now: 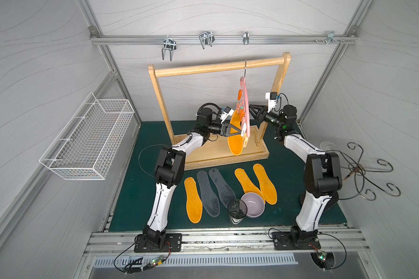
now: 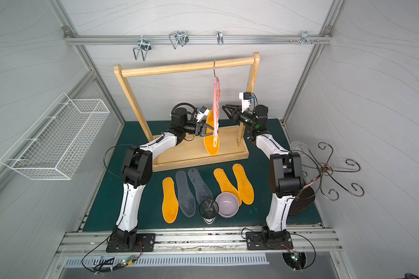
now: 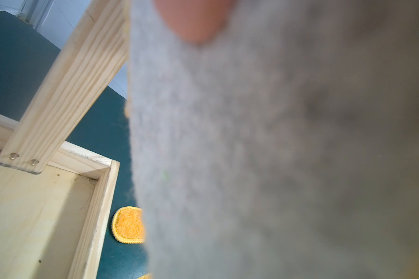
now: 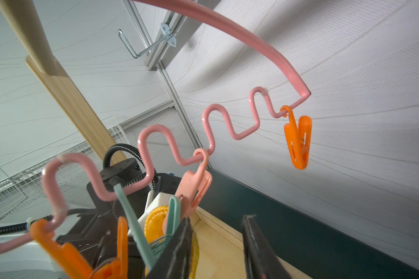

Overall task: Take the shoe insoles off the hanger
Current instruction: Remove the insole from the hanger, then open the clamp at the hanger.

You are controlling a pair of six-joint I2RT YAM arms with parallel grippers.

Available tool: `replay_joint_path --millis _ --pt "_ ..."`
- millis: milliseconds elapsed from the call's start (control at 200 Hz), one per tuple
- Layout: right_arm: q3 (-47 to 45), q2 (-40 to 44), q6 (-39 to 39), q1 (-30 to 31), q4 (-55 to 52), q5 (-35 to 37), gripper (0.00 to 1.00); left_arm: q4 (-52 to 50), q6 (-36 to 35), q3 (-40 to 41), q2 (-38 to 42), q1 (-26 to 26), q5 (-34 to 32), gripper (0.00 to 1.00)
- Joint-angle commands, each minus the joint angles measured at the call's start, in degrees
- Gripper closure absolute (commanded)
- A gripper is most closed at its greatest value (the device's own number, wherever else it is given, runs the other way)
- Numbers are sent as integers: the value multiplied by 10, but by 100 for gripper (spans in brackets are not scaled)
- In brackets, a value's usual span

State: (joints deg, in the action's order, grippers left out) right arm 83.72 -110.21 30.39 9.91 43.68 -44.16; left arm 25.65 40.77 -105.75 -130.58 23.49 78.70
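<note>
One orange insole (image 1: 236, 145) hangs from the pink hanger (image 1: 245, 96), and the hanger hooks over the top rail of the wooden rack (image 1: 218, 67), towards the right-arm end. The insole's toe dangles just above the rack's base.

The left claw (image 1: 240, 132) is clamped on that insole's middle, its black finger lying across the orange face. In the left wrist view the insole's grey back fills most of the frame, all blur. The right claw (image 2: 226, 110) sits on the hanger's other side with its fingers (image 4: 177, 248) apart and nothing between them. The hanger and its pins stand between the two claws, and the rack's upright is close beside the right arm.

The right wrist view shows four pins on the wavy bar: two orange, one pink, one mint (image 4: 173, 212), the mint one over the insole's top edge.

In front of the rack five insoles lie flat on the green mat, three orange (image 1: 193, 200) and two grey (image 1: 208, 193). One lilac bowl (image 1: 254, 215) and one dark glass (image 1: 237, 210) stand over their toe ends.

Beyond the rack's left-arm side is one white wire basket (image 1: 87, 137), and behind the rack are four metal hooks (image 1: 206, 38).
</note>
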Motion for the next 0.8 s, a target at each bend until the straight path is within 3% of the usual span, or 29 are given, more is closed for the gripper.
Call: replay_joint_path --millis 0,190,475,795 --pt "22 -32 67 6 44 -31 62 67 24 -2 8 6 22 94" --pt "40 -45 68 24 38 -53 56 117 67 11 5 6 25 94" --pt "65 -112 243 13 237 -81 56 150 85 34 14 6 43 94" --pt "100 -140 283 23 278 -120 53 157 92 26 9 3 45 94"
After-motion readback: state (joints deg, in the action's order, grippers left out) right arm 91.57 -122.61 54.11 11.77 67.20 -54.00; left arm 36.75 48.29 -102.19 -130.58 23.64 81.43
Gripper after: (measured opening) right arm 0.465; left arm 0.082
